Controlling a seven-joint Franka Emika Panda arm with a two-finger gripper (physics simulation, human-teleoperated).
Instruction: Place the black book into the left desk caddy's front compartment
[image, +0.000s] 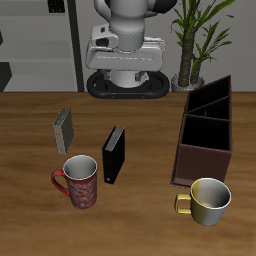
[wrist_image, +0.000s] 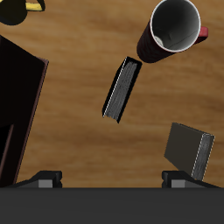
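Observation:
The black book (image: 114, 156) stands upright near the middle of the table, white page edges showing; in the wrist view (wrist_image: 122, 89) it is seen from above. The left desk caddy (image: 207, 130) is a long dark reddish-brown box with slanted dividers, beside the book and well apart from it; one of its walls shows in the wrist view (wrist_image: 19, 105). My gripper (wrist_image: 112, 179) is open and empty, its two fingertips (wrist_image: 48, 178) wide apart. It hangs high above the table, farther back than the book. The arm (image: 124, 50) is folded at the table's back.
A grey book (image: 64, 130) stands behind a red mug (image: 80, 181), both on the far side of the black book from the caddy. A yellow mug (image: 209, 198) sits in front of the caddy near the table's front edge. A potted plant (image: 195, 40) stands behind the table.

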